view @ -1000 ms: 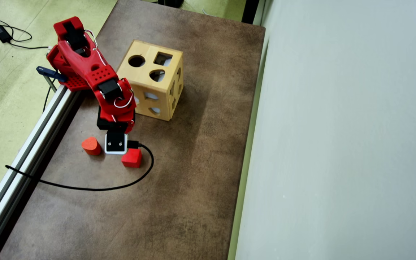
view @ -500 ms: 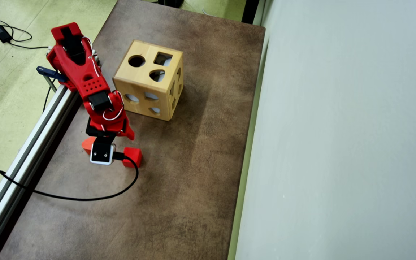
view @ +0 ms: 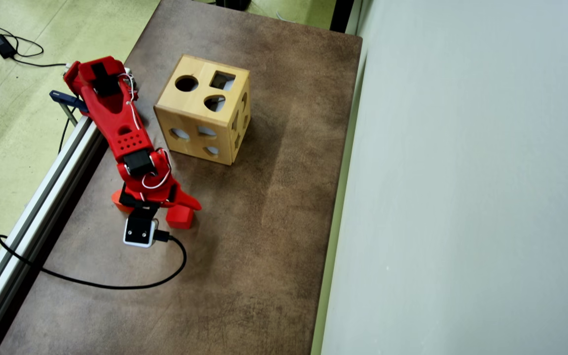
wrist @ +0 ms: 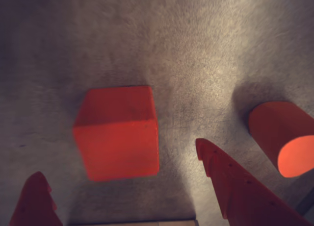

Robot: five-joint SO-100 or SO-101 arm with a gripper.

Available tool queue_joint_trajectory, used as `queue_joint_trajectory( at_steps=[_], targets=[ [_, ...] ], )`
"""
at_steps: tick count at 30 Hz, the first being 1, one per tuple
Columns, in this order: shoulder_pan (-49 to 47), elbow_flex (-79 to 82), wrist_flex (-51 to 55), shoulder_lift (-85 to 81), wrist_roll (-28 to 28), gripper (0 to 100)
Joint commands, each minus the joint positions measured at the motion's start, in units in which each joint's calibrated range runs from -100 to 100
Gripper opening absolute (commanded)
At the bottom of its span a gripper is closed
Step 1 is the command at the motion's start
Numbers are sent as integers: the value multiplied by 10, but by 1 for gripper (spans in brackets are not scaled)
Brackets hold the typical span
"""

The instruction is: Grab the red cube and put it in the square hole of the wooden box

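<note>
Wrist view first: red plastic cube resting on the brown mottled table top, lying between the two red printed fingers, one fingertip at lower left and the other fingertip to the right of the cube. Red two-finger gripper spread wide apart, holding nothing, with clear gaps on both sides of the cube. Red cylinder block standing upright at the right edge, well outside the fingers, its flat end turned toward the camera. Overhead view: red printed arm reaching down from its base at the table edge, gripper low over the table, cube partly hidden under it, cylinder only just visible at the other side of the wrist. Light wooden shape-sorter box standing apart from the gripper, farther up the table, its square hole in the top face beside a round hole. Step in hand, as a judgement: the approach for the grasp, cube not yet gripped. Next move probably asks for lowering a little more, keeping the cube centred, then closing on two opposite flat faces. Afterwards a lift and a carry to above the square hole, with the cube edges turned parallel to the hole, otherwise a risk of jamming on the rim.
</note>
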Motion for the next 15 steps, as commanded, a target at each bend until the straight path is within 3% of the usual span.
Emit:
queue_joint_trajectory(
  at_steps=[1, 15],
  targets=[
    [-4, -27, -7, 7, 0, 45],
    [-8, -21, -105, 13, 0, 45]
  ],
)
